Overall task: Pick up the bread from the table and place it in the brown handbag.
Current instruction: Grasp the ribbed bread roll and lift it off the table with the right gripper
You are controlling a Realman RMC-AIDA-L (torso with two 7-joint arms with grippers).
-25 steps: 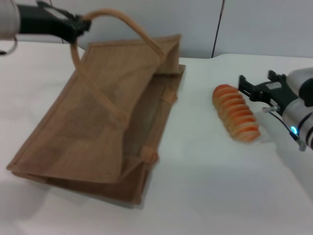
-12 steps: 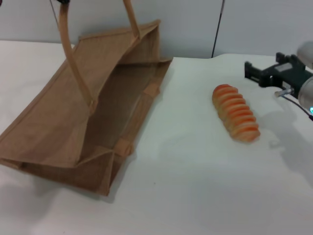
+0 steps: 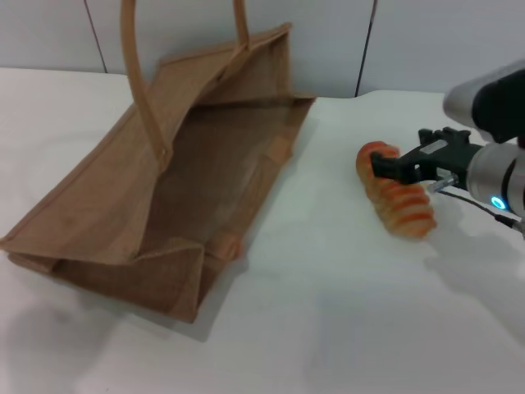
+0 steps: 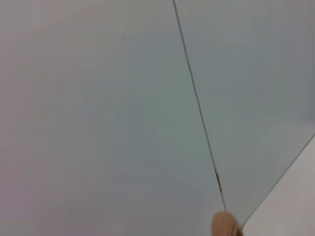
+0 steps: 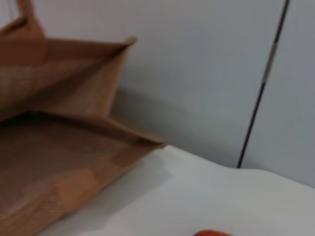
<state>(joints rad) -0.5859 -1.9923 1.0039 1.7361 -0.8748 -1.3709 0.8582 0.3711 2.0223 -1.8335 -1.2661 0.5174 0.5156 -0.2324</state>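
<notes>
on the left, the brown handbag (image 3: pixel 172 172) lies tilted on the table (image 3: pixel 328 328), its mouth gaping toward the right and its handles (image 3: pixel 135 74) running up out of the head view. the left gripper is out of sight, but it holds a handle; if that hold eases, the bag could sag and the mouth narrow before anything arrives.

further right, the bread (image 3: pixel 395 201) rests on the table, well apart from the bag. the right gripper (image 3: pixel 392 167) is right over the loaf's far end, fingers spread and holding nothing, both still well above it.

the main risk appears to be the grasp: a bite this near the end could let the loaf swing or slip once lifted, and its ridged top may give the pads poor purchase. closing too hard might crush it. a low carry could catch the bag's near edge (image 3: pixel 283 156) and push the bag away.
</notes>
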